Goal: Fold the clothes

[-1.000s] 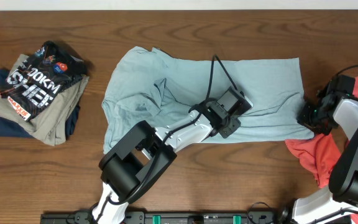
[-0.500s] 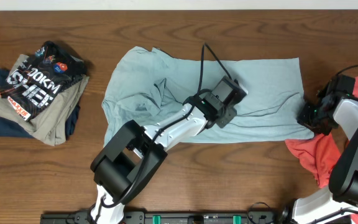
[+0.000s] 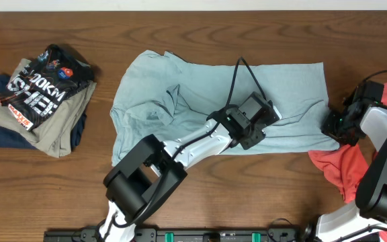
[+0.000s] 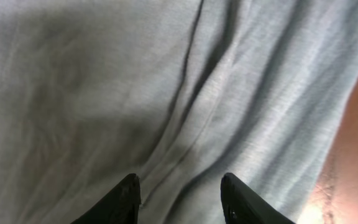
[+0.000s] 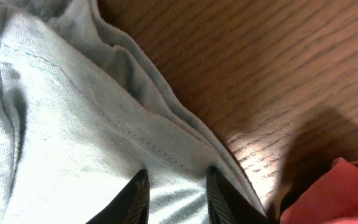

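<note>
The left tool [image 4: 180, 194] has just let go: its two fingers, shut a second ago, now stand apart over the pale blue-grey T-shirt [image 3: 284, 84], with a soft crease of cloth running between them and nothing clamped. Over that second it moved only slightly, ending near the right part of the near hem. The shirt itself lies much as before, stretched across the middle of the desk [image 3: 46, 191], its left sleeve and collar area rumpled. This reads as a release after a smoothing or tugging pass, so the shirt is laid out and already folded lengthwise.

The right tool [image 3: 333, 126] has not moved and sits at the shirt's near right corner. Its fingers straddle the stitched hem, partly apart, and whether they pinch the cloth cannot be told.

The coral-red garment [image 3: 347, 173] lies bunched at the right edge, just beside that corner. The desk is dark, wood-grained and glossy under the light. A stack of folded clothes [image 3: 39, 94] rests far to the left, and a pale strip of wall shows beyond the far edge
</note>
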You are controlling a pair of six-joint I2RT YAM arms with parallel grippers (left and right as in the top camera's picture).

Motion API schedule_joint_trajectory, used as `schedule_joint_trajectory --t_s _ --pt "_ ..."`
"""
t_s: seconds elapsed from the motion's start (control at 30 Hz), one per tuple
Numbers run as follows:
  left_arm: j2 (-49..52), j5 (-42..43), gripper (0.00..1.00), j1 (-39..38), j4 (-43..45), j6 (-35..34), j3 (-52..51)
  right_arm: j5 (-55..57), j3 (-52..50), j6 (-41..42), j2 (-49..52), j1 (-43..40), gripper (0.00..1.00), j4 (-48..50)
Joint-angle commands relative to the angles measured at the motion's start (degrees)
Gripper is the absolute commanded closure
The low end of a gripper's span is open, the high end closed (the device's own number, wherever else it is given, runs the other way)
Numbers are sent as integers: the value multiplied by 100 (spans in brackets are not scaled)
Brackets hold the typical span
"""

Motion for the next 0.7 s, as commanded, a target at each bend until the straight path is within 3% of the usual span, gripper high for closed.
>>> schedule_joint_trajectory --t_s 0.0,0.17,0.53,0.67 --pt "278 -114 56 17 98 214 63 76 -264 -55 361 -37 70 -173" --pt "343 -153 59 17 232 212 66 76 -264 -52 361 -37 70 -175" --pt "343 -155 92 17 332 208 66 79 -264 -55 361 -37 70 -170" --pt "341 -157 94 17 334 210 66 79 -264 -55 358 -37 70 -168"
